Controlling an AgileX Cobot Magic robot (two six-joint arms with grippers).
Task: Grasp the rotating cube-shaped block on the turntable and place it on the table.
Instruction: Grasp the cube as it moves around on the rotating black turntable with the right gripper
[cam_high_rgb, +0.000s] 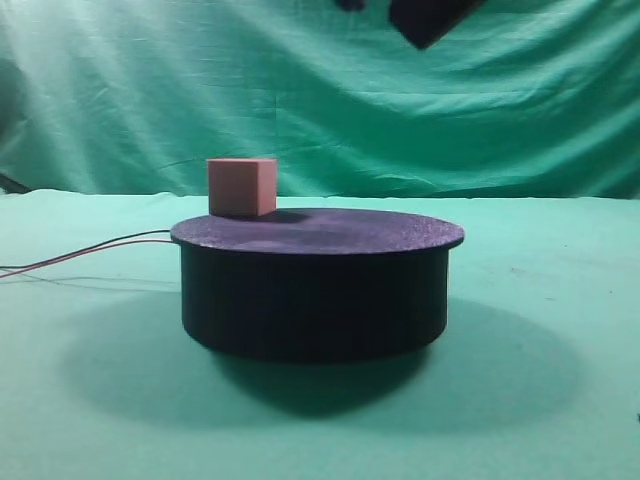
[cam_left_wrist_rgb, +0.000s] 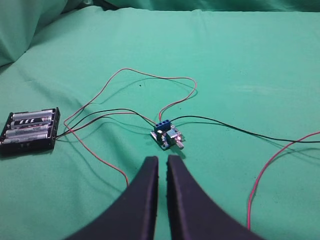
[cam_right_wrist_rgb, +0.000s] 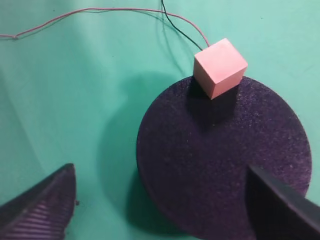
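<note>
Green tabletop (cam_high_rgb: 560, 400) carried the black turntable (cam_high_rgb: 315, 290). Right claw (cam_right_wrist_rgb: 160, 200) hung above, spread wide; left claw (cam_left_wrist_rgb: 162, 165) nearly closed, empty, away. Cube (cam_right_wrist_rgb: 220, 67) sat at the disc's rim; spinning could cause a mistimed grab that knocks it off.

The wrinkled green cloth-covered table (cam_high_rgb: 560, 300) carries a wide black cylindrical turntable (cam_high_rgb: 315, 295) mid-surface; thin red wires (cam_high_rgb: 85, 255) trail leftward to a small blue circuit board (cam_left_wrist_rgb: 166, 135) and black battery holder (cam_left_wrist_rgb: 30, 131).

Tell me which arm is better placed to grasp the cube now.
The right. Its open gripper hangs above the turntable with the cube in view. The left gripper, fingers nearly closed, faces a battery holder.
</note>
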